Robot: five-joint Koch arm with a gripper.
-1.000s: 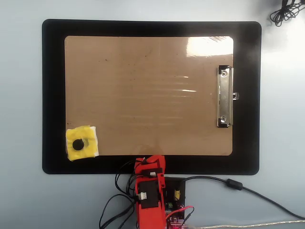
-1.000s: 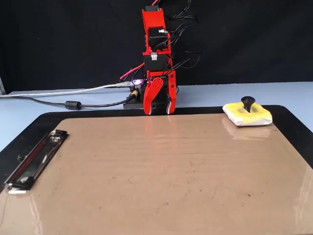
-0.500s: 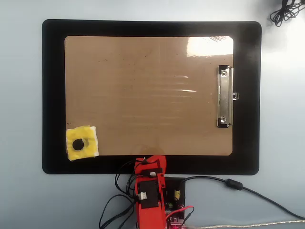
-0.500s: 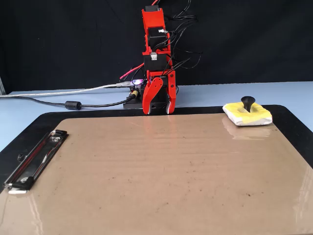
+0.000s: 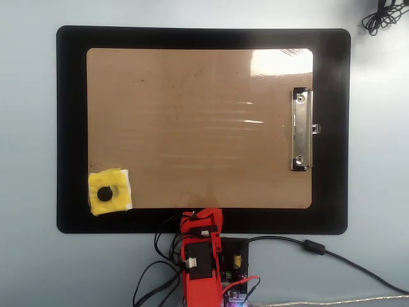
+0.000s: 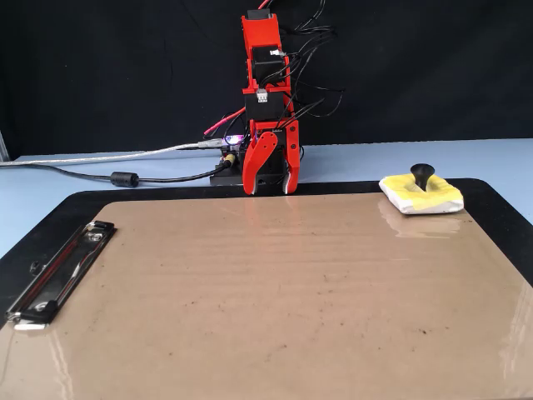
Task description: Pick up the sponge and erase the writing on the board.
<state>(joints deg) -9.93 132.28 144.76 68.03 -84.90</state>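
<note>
On the board's [image 5: 192,121] lower-left overhead corner, sponge [image 5: 110,192] flat, knob up; gripper [image 6: 271,187] open, empty.

black mat [image 5: 70,128], pale blue table [image 5: 25,268], grey cable [image 5: 358,272]

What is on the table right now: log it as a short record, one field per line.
arm: folded upright at its base, beyond the mat's edge in the fixed view
gripper: pointing down, holding nothing; jaws look open
sponge: yellow, black knob on top, on the clipboard's lower left corner in the overhead view, partly over the mat
clipboard: tan, glossy, flat on the black mat
metal clip: at the clipboard's right end in the overhead view
writing: none legible, only faint specks
cables: running from the base
</note>
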